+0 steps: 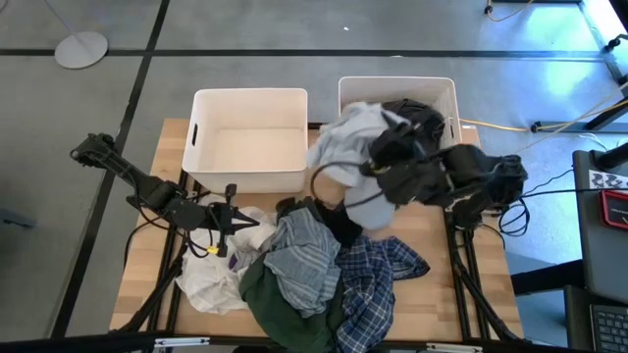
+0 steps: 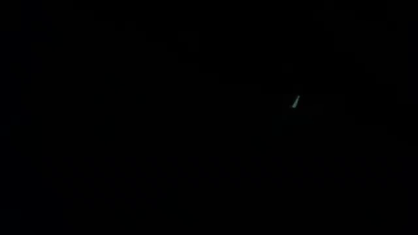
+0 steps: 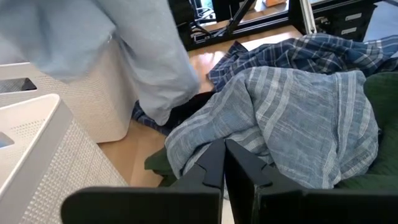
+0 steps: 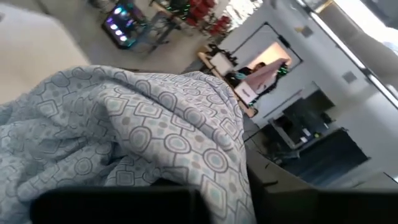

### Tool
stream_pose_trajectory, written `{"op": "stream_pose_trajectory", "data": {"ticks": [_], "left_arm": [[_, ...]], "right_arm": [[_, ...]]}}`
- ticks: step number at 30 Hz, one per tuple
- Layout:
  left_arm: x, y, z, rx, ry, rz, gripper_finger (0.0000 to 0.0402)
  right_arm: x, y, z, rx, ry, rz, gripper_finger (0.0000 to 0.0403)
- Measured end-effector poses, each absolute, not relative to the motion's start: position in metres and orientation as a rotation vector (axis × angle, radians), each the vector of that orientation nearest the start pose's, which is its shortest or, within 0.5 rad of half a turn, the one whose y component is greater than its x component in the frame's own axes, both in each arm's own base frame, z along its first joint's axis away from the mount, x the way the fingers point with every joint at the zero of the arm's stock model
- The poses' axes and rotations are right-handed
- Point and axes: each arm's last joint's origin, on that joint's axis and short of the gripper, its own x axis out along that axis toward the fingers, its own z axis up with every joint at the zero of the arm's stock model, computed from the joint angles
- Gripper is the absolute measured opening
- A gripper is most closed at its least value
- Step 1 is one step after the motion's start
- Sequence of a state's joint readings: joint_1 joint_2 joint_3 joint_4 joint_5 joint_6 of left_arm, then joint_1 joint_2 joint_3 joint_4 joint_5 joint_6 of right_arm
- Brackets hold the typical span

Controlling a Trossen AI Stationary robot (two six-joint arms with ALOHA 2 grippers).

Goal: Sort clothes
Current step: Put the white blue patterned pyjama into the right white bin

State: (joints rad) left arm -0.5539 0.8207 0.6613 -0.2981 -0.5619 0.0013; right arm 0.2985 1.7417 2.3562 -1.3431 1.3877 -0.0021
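Observation:
A pile of clothes lies on the table's near middle: a striped grey-blue shirt (image 1: 304,250), a navy-and-white plaid shirt (image 1: 373,279), a dark green garment (image 1: 280,304), a white one (image 1: 211,284) and a dark one (image 1: 334,221). My right gripper (image 1: 383,157) is raised over the near edge of the right bin (image 1: 392,82), shut on a pale grey-blue patterned garment (image 1: 348,137). My left gripper (image 1: 235,224) is shut and held well above the pile's left part, its fingertips (image 3: 224,168) pointing at the striped shirt (image 3: 292,118). The low view is dark. My right gripper holds the pale grey-blue garment lifted above the table. The cloth (image 4: 124,124) drapes over the fingers and hides the place of contact. It hangs slack below the gripper, its lower end (image 1: 368,211) reaching down toward the pile beside the right bin.
Two white bins stand side by side at the table's far edge. The left bin (image 1: 194,137) shows only its bare floor, and the right one holds a dark garment (image 1: 422,113). Bare wood shows at the table's near right (image 1: 461,284) and far left (image 1: 167,147).

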Motion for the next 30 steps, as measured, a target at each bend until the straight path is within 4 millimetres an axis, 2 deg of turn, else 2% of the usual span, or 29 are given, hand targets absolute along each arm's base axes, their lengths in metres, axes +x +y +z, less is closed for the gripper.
{"op": "stream_pose_trajectory", "data": {"ticks": [15, 22, 30], "left_arm": [[0.156, -0.079, 0.276, 0.249, 0.388, 0.007, 0.0001], [0.156, -0.079, 0.276, 0.249, 0.387, 0.006, 0.0001], [0.156, -0.079, 0.277, 0.265, 0.384, 0.003, 0.0001]], "right_arm": [[0.257, 0.02, 0.591, -0.497, 0.306, -1.218, 0.0046], [0.251, 0.002, 0.61, -0.509, 0.217, -1.252, 0.0047], [0.253, -0.02, 0.619, -0.561, 0.046, -1.206, 0.0047]]}}
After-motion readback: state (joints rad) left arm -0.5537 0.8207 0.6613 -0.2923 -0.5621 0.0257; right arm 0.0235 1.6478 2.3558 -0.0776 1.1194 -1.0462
